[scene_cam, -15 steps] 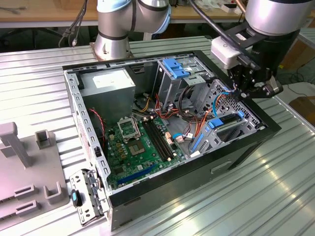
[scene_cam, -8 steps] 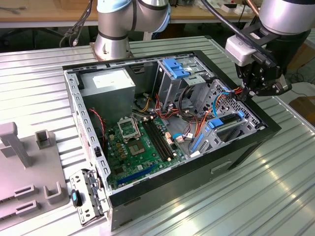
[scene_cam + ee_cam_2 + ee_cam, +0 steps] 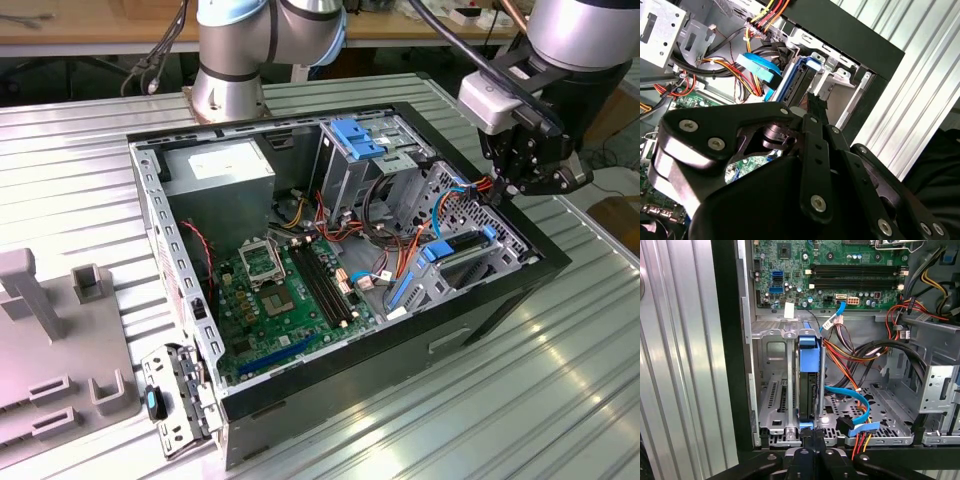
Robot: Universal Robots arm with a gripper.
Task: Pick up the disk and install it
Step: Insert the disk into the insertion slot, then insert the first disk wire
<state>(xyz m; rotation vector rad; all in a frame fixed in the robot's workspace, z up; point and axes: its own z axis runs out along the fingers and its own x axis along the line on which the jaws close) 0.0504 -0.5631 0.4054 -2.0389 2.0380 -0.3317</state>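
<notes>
The ribbed metal table (image 3: 560,400) carries an open black case (image 3: 380,362) across the middle of the exterior view. Its green motherboard (image 3: 280,300) lies on the floor of the case at centre. At the centre right of that frame, a grey metal bay (image 3: 445,295) is set against the case wall.

The disk (image 3: 458,247) (image 3: 808,390) stands on edge in one slot of this bay, thin side up, with a blue rail (image 3: 808,352) over it. Its long axis runs from the wall on the exterior view's right towards the motherboard.

The gripper (image 3: 515,185) (image 3: 807,436) (image 3: 815,102) is at the upper right, over that wall and just beside the disk's near end. Its fingers (image 3: 812,131) are drawn together, with nothing seen between them.
</notes>
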